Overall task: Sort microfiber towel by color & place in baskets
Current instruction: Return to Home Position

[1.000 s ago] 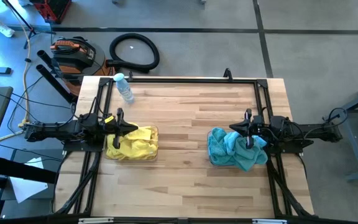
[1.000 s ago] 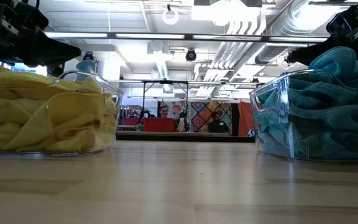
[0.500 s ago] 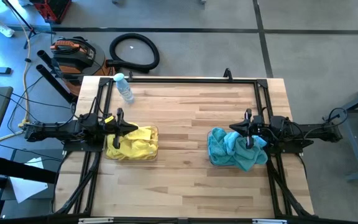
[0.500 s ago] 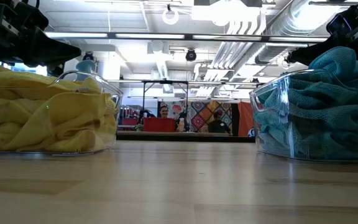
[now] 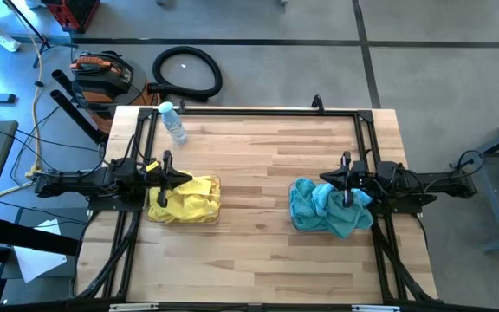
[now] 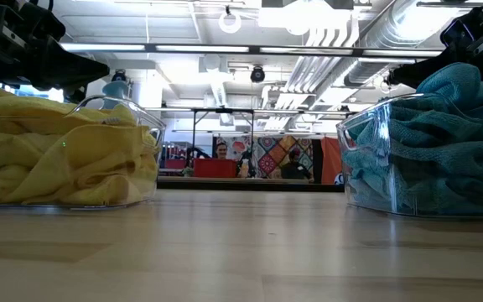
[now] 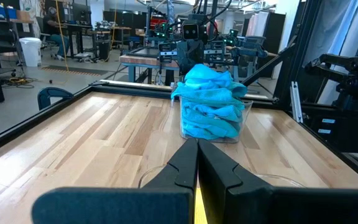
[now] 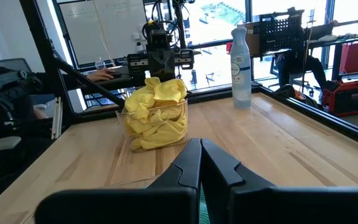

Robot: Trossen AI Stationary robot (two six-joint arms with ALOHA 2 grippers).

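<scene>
Yellow towels (image 5: 186,198) are heaped in a clear basket (image 5: 216,204) at the table's left; they also show in the low view (image 6: 57,155) and the right wrist view (image 8: 156,112). Teal towels (image 5: 323,208) are piled in a clear basket (image 6: 367,159) at the right, spilling over its rim; they also show in the left wrist view (image 7: 211,102). My left gripper (image 5: 187,178) is shut and empty above the yellow basket's far left part. My right gripper (image 5: 323,180) is shut and empty above the teal pile's far right part.
A clear water bottle with a blue cap (image 5: 173,121) stands at the table's far left. Bare wood lies between the two baskets (image 5: 258,195). A dark rail frames the table's edges (image 5: 258,113). A person sits in the room behind (image 6: 222,153).
</scene>
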